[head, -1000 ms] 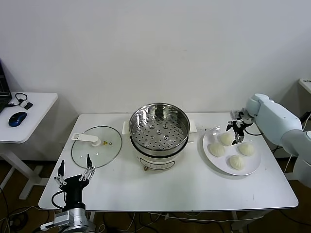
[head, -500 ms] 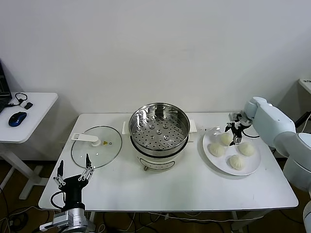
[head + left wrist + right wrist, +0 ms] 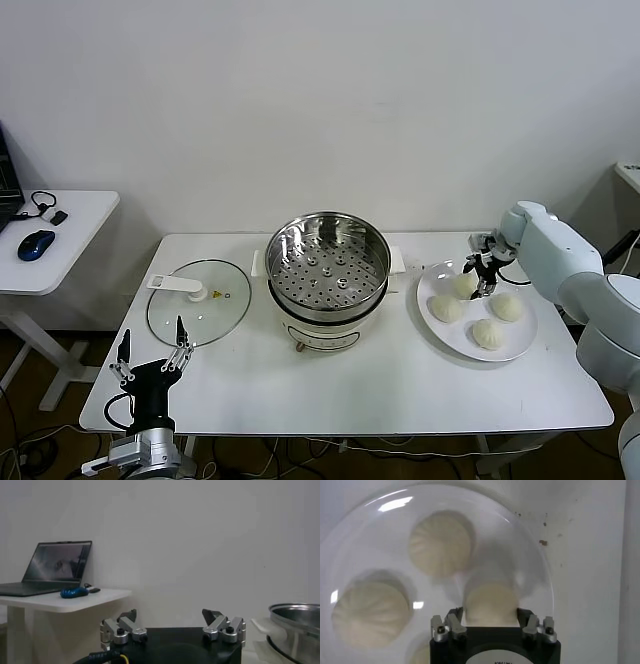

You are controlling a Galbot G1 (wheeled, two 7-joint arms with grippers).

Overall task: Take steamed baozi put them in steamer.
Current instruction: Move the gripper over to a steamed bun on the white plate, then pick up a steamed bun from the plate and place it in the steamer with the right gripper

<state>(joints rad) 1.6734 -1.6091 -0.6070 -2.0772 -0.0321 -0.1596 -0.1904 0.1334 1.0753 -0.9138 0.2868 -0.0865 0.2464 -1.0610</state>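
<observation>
A plain white wall (image 3: 330, 100) fills the back of the room — bare and evenly lit. In front stands a white table (image 3: 350, 390). On the left, a smaller white side desk (image 3: 60, 240) carries a blue mouse (image 3: 36, 243) and a laptop (image 3: 55, 567) — cables trail on the floor (image 3: 30, 440) beneath.

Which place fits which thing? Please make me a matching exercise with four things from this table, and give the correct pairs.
Things:
1. glass lid
2. steamer
3. steamed baozi
4. left gripper

Places:
a. on the white plate, toward the robot's right
b. centre of the table, tray holding nothing
c. flat on the table, to the steamer's left
d. parked at the near left table edge, fingers spread

Pairs: 1-c, 2-b, 3-a, 4-d
</observation>
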